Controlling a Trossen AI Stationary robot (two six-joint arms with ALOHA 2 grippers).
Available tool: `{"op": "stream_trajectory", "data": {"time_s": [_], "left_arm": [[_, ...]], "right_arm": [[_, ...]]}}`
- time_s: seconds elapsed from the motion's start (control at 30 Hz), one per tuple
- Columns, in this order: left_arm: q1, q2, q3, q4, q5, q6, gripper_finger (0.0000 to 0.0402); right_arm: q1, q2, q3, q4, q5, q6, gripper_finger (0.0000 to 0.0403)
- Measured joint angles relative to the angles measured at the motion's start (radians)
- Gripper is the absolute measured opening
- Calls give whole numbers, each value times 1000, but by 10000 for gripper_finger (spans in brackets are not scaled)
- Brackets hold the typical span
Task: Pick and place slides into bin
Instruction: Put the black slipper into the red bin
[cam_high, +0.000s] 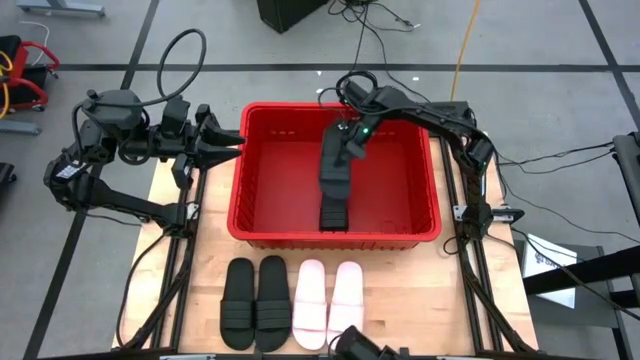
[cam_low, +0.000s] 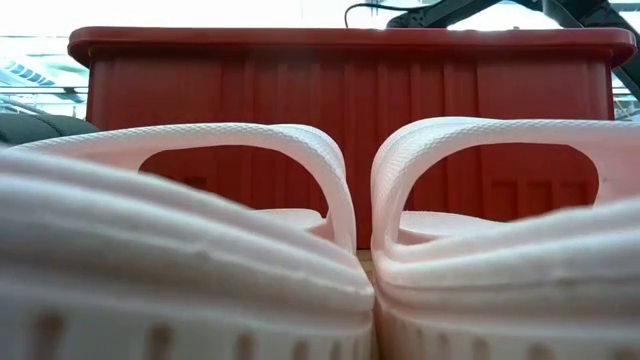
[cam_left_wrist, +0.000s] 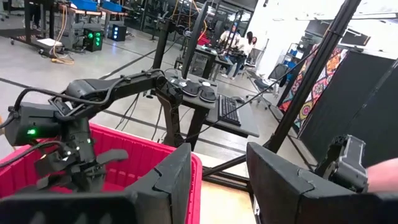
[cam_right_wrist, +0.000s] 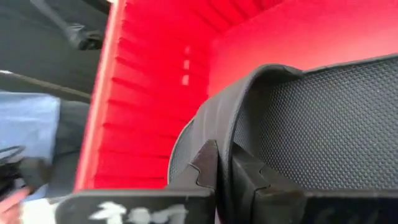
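near: two black slides (cam_high: 254, 303) and two pale slides (cam_high: 328, 302) wait on my wooden table (cam_high: 420, 290) | mid: right end effector (cam_high: 347, 141) pinches a black slide (cam_high: 334, 185) over the red bin (cam_high: 260, 215), lined up to drop | left end effector (cam_high: 226, 142) idles agape at the rim | beyond: taped grey floor (cam_high: 560, 100), cables

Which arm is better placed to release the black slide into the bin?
Right. The right gripper holds a black slide inside the red bin; the left gripper waits open outside its rim.
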Motion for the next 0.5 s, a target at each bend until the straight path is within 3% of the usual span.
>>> {"op": "stream_trajectory", "data": {"time_s": [0.33,0.5], "left_arm": [[0,0,0,0,0,-3,152],[0,0,0,0,0,-7,152]], "right_arm": [[29,0,-84,225,213,54,7],[27,0,-130,221,229,38,8]]}}
